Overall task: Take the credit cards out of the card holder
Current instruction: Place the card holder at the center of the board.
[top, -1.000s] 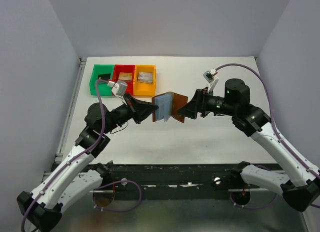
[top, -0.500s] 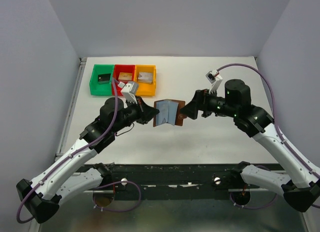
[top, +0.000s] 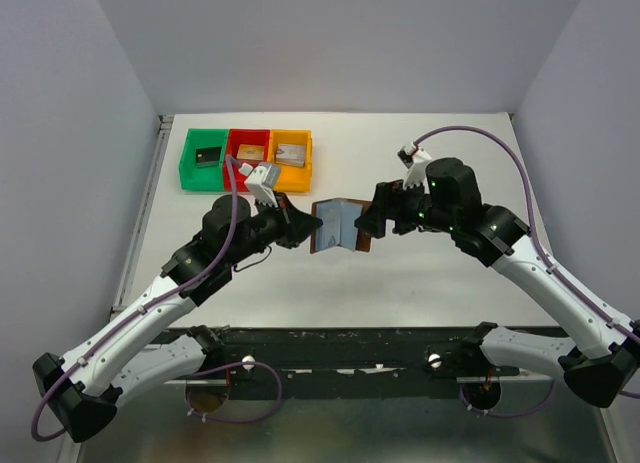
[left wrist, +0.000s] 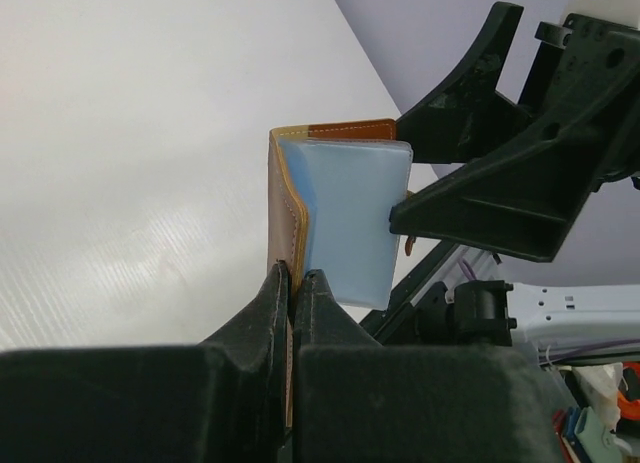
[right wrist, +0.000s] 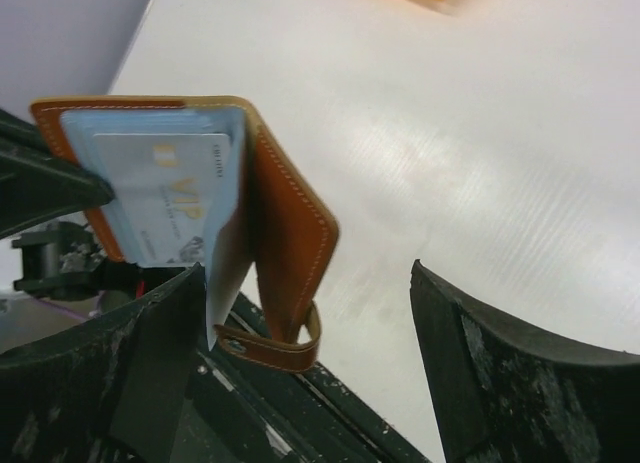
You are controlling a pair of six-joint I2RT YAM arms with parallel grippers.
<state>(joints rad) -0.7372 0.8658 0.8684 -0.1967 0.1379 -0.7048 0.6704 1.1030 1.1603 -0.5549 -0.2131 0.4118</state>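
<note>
The brown leather card holder (top: 338,226) stands open above the table, its light blue lining facing the camera. My left gripper (top: 300,228) is shut on its left leather flap; the left wrist view shows the fingertips (left wrist: 283,283) pinching the flap's edge below the blue sleeves (left wrist: 345,213). My right gripper (top: 365,223) is open at the holder's right side. In the right wrist view the right flap (right wrist: 290,243) and its snap tab (right wrist: 270,348) hang between the wide-apart fingers (right wrist: 160,333). One silvery grey-blue credit card (right wrist: 165,198) marked VIP shows in a sleeve. Other cards are hidden.
Green (top: 188,163), red (top: 232,143) and orange (top: 305,163) trays stand in a row at the back left, each holding a small block. The white table (top: 440,153) ends at a metal rail along the near edge. Grey walls enclose three sides.
The left arm moved lower and the card holder came down slightly and turned. The right gripper moved left, closer around the holder's right flap.
</note>
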